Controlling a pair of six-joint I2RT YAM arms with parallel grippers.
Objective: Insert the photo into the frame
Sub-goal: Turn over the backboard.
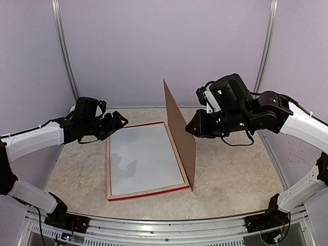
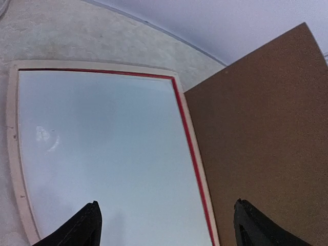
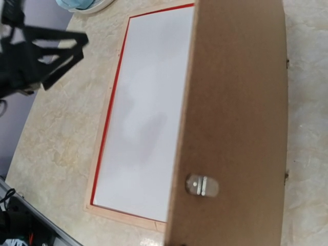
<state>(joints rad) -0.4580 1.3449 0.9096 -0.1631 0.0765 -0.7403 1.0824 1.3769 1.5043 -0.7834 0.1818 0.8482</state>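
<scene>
Brown backing board (image 1: 180, 136) upright along frame (image 1: 148, 193) right edge.

Bright, even light; soft shadows inside the frame (image 1: 148, 192); left wrist view curves.

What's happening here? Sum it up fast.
A large red-and-pale-wood picture frame lies flat on the table, a white sheet filling it. The brown backing board stands on edge along its right side, the right gripper at its top edge; the grip is hidden. The left gripper hovers open over the frame.
</scene>
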